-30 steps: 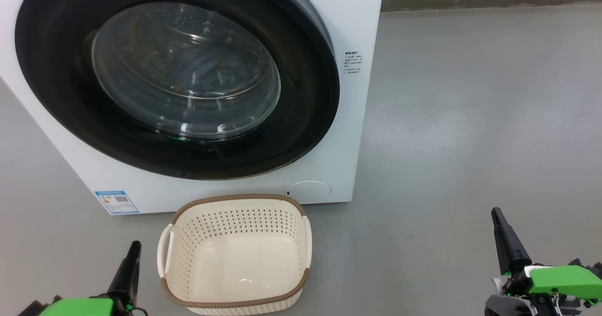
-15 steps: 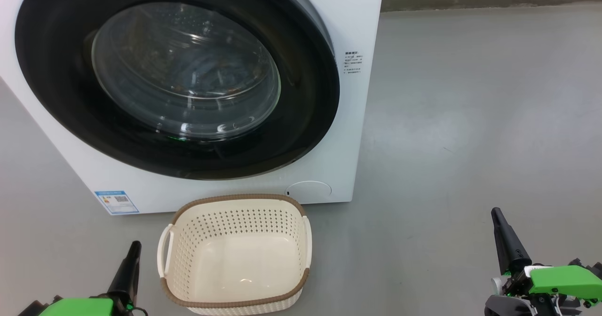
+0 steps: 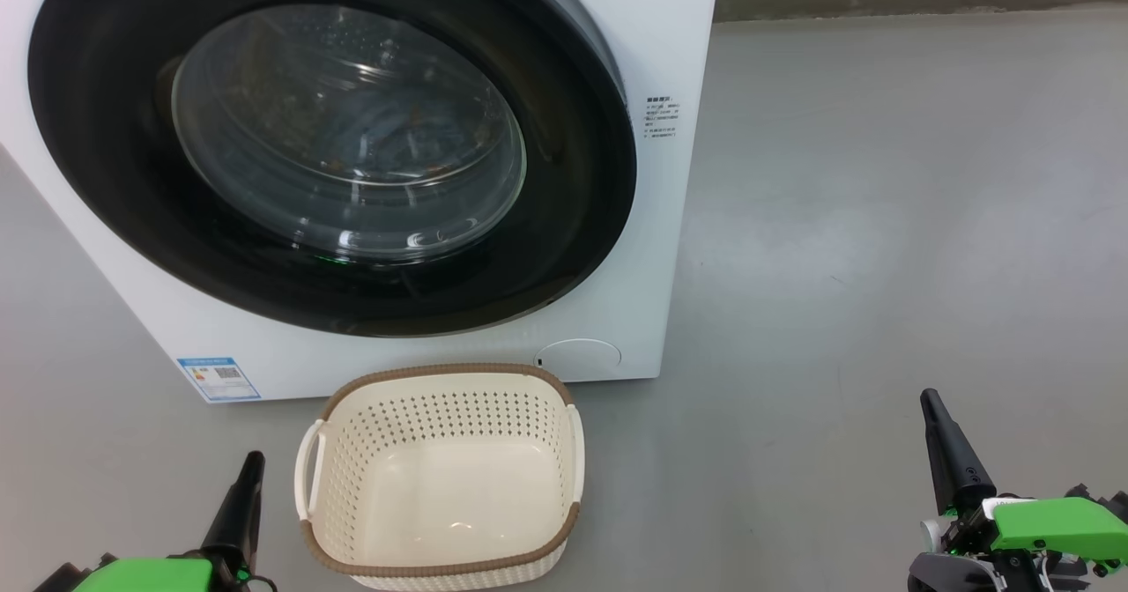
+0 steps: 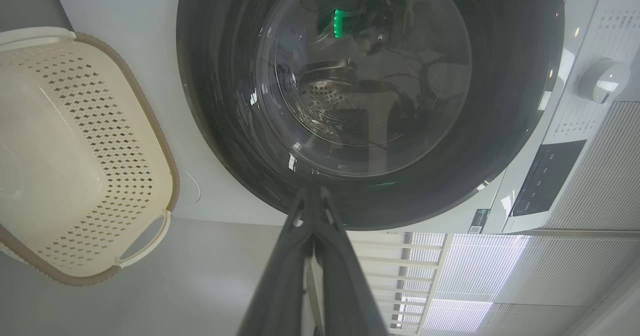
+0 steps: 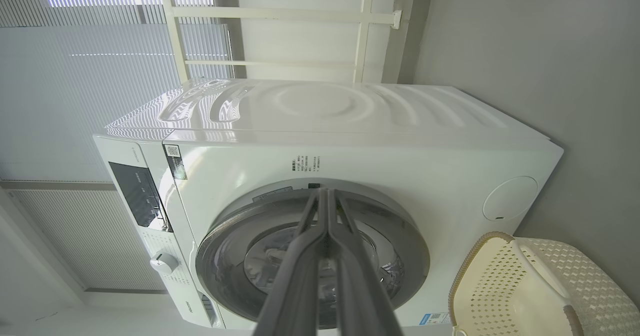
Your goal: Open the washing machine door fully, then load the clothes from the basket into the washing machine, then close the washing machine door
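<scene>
The task looks finished. The door (image 3: 330,147) sits closed on the washer (image 3: 670,46), no clothes show through its glass, and the basket (image 3: 441,369) on the floor in front is empty. The left pincer (image 3: 254,462) and right pincer (image 3: 930,400) are clenched on nothing, well clear of the door.

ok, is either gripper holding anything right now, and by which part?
Nothing. The left gripper and right gripper are both shut on air, apart from the cream perforated plastic basket and the round black-rimmed glass door.
</scene>
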Tool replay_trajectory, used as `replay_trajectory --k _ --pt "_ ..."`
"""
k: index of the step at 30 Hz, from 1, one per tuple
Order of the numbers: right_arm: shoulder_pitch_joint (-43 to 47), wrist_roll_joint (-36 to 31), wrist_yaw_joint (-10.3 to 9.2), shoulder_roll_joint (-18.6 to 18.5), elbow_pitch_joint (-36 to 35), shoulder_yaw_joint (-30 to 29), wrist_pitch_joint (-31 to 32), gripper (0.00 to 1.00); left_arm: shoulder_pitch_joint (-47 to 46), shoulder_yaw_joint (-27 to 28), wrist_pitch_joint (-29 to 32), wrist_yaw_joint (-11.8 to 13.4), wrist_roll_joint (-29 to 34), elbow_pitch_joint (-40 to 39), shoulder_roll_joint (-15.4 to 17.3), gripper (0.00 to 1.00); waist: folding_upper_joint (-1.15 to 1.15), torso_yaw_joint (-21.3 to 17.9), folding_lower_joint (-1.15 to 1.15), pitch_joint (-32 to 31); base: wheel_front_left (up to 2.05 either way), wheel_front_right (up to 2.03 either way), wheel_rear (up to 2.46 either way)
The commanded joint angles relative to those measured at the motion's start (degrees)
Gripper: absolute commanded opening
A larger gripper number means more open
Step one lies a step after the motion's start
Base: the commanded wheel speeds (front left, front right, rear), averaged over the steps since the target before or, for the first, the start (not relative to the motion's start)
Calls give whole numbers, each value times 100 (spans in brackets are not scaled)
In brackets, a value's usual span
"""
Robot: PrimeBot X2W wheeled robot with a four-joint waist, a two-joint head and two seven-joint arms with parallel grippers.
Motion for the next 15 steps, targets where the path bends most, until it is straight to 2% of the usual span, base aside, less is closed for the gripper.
replay_trajectory --k 1,15 --pt "-42 21 10 -13 -175 126 47 0 -242 202 38 -17 -46 -117 71 0 0 0 0 0 0 0 0" --pt "-42 20 10 -12 -175 125 48 0 -242 203 38 -17 -46 -117 71 0 0 0 0 0 0 0 0"
